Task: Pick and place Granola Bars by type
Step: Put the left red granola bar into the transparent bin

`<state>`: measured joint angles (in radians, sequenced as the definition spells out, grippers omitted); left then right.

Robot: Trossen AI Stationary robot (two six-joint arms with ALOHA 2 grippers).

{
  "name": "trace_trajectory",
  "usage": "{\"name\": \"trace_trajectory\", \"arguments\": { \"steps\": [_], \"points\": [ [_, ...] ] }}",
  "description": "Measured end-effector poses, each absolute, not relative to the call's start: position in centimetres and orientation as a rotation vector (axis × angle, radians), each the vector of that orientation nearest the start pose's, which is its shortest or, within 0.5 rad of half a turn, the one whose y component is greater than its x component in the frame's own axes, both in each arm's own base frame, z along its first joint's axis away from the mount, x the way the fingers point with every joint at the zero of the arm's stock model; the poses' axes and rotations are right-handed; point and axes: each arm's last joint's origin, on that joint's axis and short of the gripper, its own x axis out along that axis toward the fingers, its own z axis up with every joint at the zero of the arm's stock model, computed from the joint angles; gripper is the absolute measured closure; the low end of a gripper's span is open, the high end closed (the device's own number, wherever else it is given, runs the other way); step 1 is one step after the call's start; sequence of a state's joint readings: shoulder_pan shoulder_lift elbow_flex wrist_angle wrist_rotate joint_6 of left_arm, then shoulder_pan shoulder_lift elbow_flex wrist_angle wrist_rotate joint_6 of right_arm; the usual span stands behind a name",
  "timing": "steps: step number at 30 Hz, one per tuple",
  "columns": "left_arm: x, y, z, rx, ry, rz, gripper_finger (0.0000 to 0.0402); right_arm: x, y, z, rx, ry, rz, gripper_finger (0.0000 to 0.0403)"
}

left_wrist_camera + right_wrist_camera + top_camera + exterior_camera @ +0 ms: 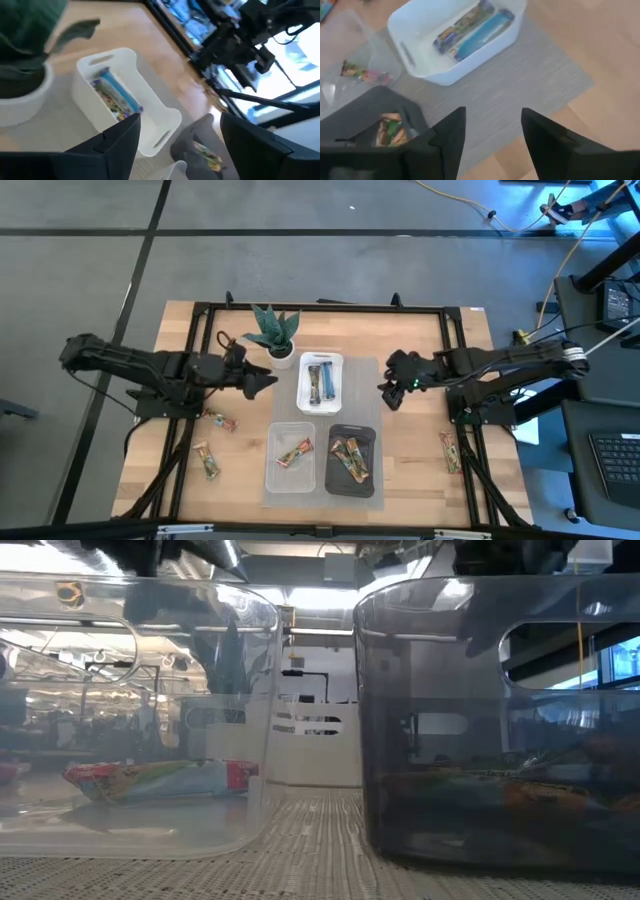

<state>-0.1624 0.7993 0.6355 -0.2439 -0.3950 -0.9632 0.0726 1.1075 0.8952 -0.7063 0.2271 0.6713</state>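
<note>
Left claw (272, 380) hovering just beside the white tray (321, 362), fingers spread wide and empty, as the left wrist view confirms. Right claw (385, 392) hanging on the far side of that tray, above the grey mat (385, 430), fingers parted with nothing between them.

One blue and one dark, brownish granola bar (320, 383) lying together in the white tray. One red-and-green bar (295, 453) in the clear tray (272, 480); orange-brown bars (350, 458) in the black tray (368, 435). Loose on the bare table (420, 470): two bars (221, 421) near the left arm, the second (207, 462) nearer the table's front edge, and one bar (450, 452) near the right arm's base. Potted plant (274, 332) standing just beside the white tray.

Probably between placements: left claw empty, with loose bars waiting on its side.

Doing the next pick well:
- Swing clear of the plant leaves before descending.
- Take the nearer of the two left-side bars first.
- Line the fingers across the bar's short width, not its length.
- Come down low, since flat wrappers slip from a shallow pinch.
- Read the wrapper colour before choosing a tray.
- Let go low inside the tray, so nothing bounces out.
- Leave the right-side bar to the right arm.
</note>
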Motion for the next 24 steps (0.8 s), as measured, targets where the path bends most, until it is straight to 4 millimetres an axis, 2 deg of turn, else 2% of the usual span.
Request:
{"name": "trace_trajectory", "arguments": {
  "steps": [3, 7, 13, 19, 21, 24],
  "points": [
    [17.9, -3.0, 29.4, -0.817, 0.285, 0.477, 0.0136, 21.0, 0.1, 27.1, 0.460, 0.805, -0.448, 0.0208],
    [18.8, -4.3, 30.1, -0.841, 0.430, 0.644, 0.0136, 21.4, -0.7, 27.2, 0.419, 0.774, -0.442, 0.0208],
    [19.6, -5.8, 27.7, -0.993, 0.692, 0.977, 0.0136, 22.2, -1.5, 27.6, 0.357, 0.720, -0.389, 0.0208],
    [18.9, -7.5, 24.6, -1.159, 0.922, 1.377, 0.0136, 22.7, -2.2, 27.7, 0.282, 0.696, -0.310, 0.0208],
    [18.8, -8.1, 24.0, -1.196, 0.939, 1.486, 0.0136, 23.0, -2.4, 27.9, 0.268, 0.678, -0.282, 0.0208],
    [19.0, -8.9, 23.3, -1.236, 0.860, 1.576, 0.0136, 23.2, -2.6, 27.8, 0.252, 0.681, -0.258, 0.0208]
  ]
}}
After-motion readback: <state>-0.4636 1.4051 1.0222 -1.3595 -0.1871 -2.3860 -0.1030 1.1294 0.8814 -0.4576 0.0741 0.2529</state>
